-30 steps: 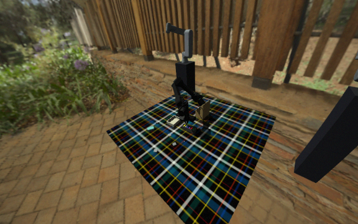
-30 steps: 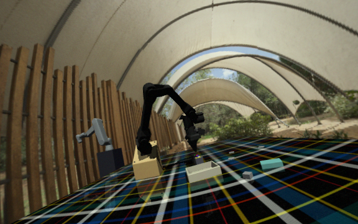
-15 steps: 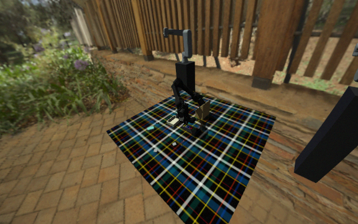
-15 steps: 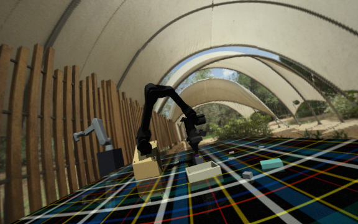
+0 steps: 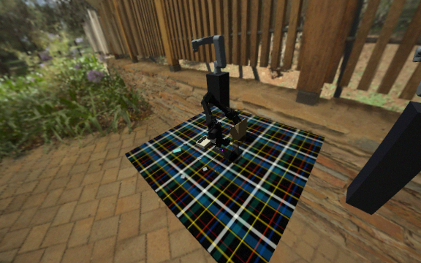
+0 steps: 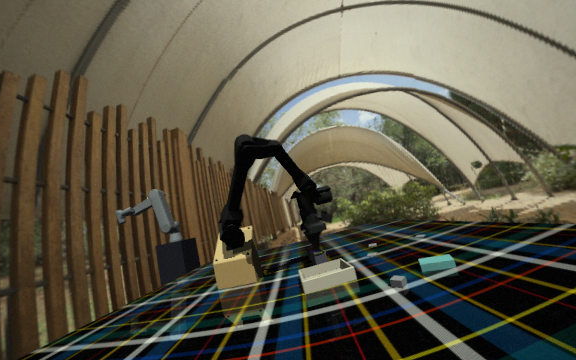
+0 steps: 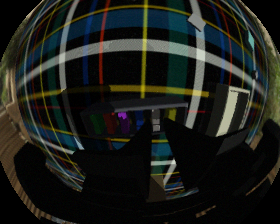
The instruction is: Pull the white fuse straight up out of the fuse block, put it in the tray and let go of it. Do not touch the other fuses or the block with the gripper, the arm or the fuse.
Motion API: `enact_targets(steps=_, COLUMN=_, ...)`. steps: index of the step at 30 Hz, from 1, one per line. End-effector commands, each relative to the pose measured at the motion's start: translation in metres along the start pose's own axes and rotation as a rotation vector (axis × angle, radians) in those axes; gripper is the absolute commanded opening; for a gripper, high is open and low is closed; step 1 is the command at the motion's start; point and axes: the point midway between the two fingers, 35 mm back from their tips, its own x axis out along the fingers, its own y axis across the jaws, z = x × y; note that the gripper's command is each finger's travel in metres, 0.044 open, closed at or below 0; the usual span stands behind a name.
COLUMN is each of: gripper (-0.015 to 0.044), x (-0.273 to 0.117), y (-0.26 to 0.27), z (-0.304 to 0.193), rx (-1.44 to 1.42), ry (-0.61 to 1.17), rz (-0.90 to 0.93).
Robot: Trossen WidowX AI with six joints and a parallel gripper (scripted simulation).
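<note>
- Presently, six fuses are seated in one fuse block (image 5: 232, 158) (image 6: 319, 258) (image 7: 136, 107).
- One white fuse (image 7: 156, 121) is flanked by the gripper's (image 5: 219, 147) (image 6: 316, 250) (image 7: 157, 120) parted fingers.
- One tray (image 5: 202, 145) (image 6: 330, 282) (image 7: 232, 112) is seen nearby.

Blk 6-joint arm (image 5: 206, 106) (image 6: 238, 185), chunky joints, slim links, dark tapered fingers, matte look

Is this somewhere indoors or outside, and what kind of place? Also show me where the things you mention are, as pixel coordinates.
Outdoors, likely a garden or park patio: brick paving (image 5: 86, 190), flowering plants (image 5: 95, 75) and a slatted wooden fence (image 5: 310, 44) (image 6: 23, 130) show it.
</note>
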Motion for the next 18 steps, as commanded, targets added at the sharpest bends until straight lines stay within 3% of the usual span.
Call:
enact_targets(steps=1, gripper=0.0074, x=0.0018, y=-0.0001, z=-0.0022, rx=-0.010, ry=0.003, rz=-0.005)
enact_targets(steps=18, gripper=0.0074, x=0.0112, y=-0.0003, z=-0.0023, rx=-0.010, ry=0.003, rz=-0.005)
